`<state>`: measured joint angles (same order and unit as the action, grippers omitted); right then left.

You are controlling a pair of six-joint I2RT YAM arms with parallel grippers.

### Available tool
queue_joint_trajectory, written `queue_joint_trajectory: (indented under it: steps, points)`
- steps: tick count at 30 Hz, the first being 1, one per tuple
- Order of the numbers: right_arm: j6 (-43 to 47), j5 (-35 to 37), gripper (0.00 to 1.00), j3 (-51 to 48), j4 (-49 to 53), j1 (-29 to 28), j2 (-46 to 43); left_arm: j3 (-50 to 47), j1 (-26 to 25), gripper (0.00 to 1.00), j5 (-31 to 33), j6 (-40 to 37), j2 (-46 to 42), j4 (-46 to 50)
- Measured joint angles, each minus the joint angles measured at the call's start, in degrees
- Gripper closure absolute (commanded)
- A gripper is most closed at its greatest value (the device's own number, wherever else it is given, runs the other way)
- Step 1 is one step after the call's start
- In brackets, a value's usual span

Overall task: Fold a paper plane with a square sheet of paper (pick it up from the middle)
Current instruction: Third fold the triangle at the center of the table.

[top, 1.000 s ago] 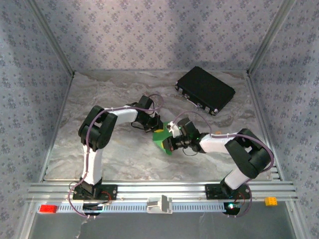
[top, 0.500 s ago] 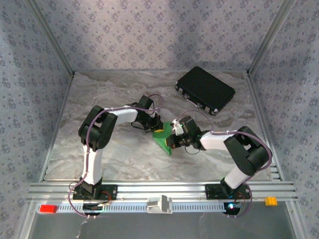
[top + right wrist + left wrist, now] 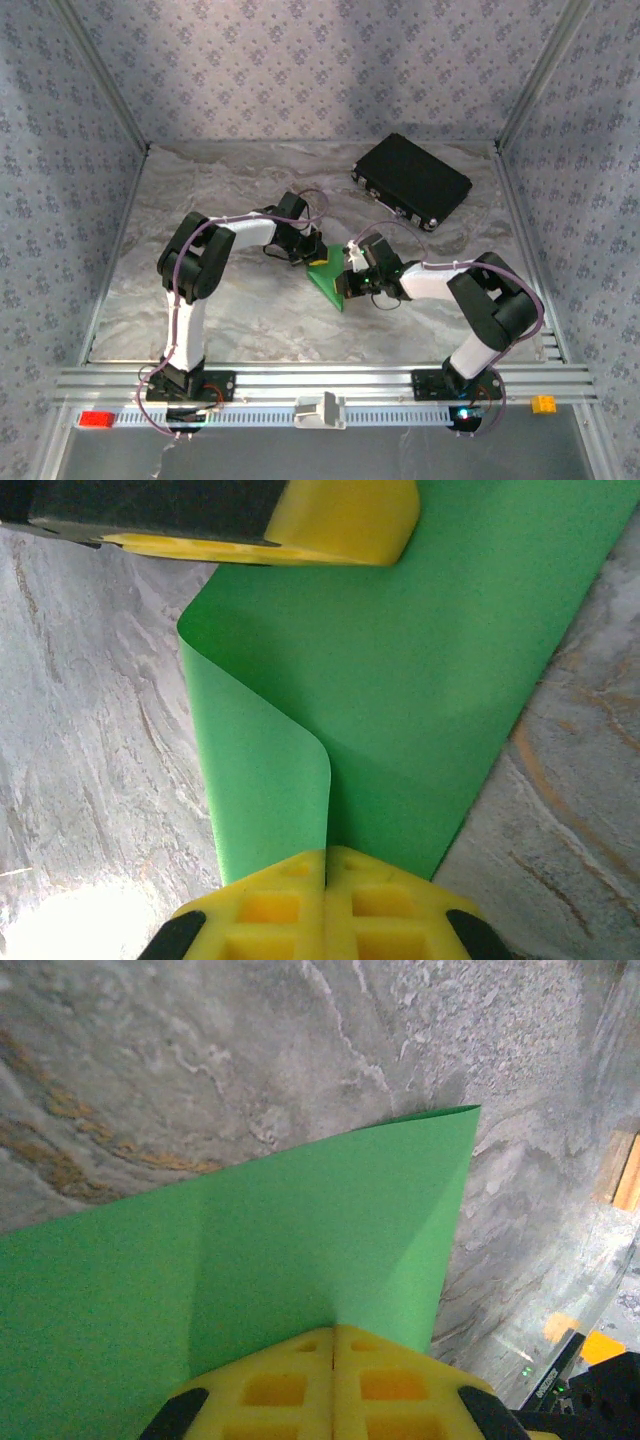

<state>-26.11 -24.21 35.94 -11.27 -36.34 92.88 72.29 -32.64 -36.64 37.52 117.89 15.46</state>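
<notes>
The square sheet of paper [image 3: 327,281] is lying near the middle of the tabletop [image 3: 210,190], between the two grippers and well apart from the black case [image 3: 412,182]. The left gripper [image 3: 333,1332] is clamping one edge of the sheet, its jaws fully closed on the green paper. The right gripper [image 3: 325,856] is pinching the opposite side, jaws likewise closed, where a flap is curling over onto the sheet in a soft, uncreased roll. Whether the sheet is resting on the tabletop or riding just above it cannot be told.

Handling, as judged: the paper is behaving as a very light, thin, limp material. It is likely to crease permanently wherever it is pinched or pressed, and to tear if the grippers pull apart. Its smooth face may slip between the fingers. Grip at an edge or corner with a shallow bite, near the intended fold line.
</notes>
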Motion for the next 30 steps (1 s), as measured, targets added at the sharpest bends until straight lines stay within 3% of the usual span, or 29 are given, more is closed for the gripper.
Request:
queue_joint_trajectory:
  steps: [30]
  points:
    - [0.2,0.4,1.00,2.0,2.8,0.3,0.0,0.0,0.0,0.95,0.0,0.0,0.0,0.0]
